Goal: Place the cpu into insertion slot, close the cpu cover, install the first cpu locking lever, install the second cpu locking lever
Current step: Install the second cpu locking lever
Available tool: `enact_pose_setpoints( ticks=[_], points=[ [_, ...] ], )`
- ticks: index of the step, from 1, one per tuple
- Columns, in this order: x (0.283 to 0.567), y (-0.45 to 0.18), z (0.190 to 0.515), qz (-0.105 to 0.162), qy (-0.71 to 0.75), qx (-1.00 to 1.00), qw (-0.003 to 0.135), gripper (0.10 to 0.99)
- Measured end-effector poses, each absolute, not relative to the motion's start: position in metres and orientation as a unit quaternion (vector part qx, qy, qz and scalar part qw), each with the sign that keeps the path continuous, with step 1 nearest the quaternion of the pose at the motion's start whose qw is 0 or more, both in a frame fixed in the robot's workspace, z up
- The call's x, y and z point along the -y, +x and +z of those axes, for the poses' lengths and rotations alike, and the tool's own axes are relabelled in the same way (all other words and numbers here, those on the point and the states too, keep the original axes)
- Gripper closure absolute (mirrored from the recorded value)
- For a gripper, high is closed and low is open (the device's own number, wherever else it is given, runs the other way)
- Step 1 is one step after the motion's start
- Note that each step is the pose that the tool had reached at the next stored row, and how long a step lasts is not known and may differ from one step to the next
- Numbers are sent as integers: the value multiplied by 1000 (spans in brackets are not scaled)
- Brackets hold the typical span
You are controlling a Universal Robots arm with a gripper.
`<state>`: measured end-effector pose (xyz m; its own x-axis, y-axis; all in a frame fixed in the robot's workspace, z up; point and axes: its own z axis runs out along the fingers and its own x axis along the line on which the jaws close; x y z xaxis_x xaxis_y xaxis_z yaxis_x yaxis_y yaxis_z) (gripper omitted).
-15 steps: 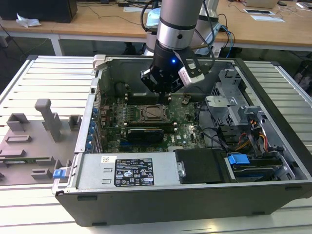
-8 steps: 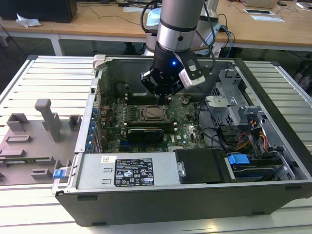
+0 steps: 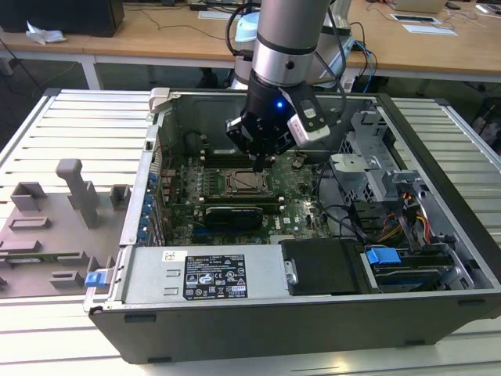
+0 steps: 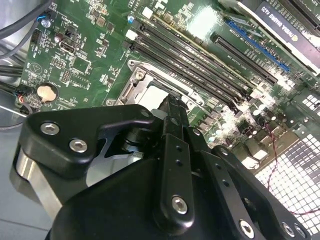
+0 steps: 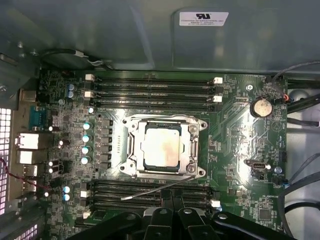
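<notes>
Exterior view: open computer case [image 3: 313,313] lies on a slatted metal table [image 3: 70,125], wooden desks behind. Inside, a green circuit board [image 5: 240,145]; the cpu [image 5: 161,145] sits in the insertion slot [image 5: 146,166], the cpu cover [image 5: 165,121] closed over it, one thin lever [image 5: 155,190] sticking free. Gripper [image 3: 259,162] hovers just over the socket, fingers together, holding nothing. White label on case wall [image 5: 203,19], print unreadable.
</notes>
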<state>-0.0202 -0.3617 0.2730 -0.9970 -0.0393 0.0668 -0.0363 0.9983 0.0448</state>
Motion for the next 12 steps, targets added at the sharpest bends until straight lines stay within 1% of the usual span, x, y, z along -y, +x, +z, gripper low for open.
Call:
enact_pose_setpoints(
  ticks=[12],
  points=[
    [369, -20, 259, -28, 19, 999, 34, 980]
  ],
)
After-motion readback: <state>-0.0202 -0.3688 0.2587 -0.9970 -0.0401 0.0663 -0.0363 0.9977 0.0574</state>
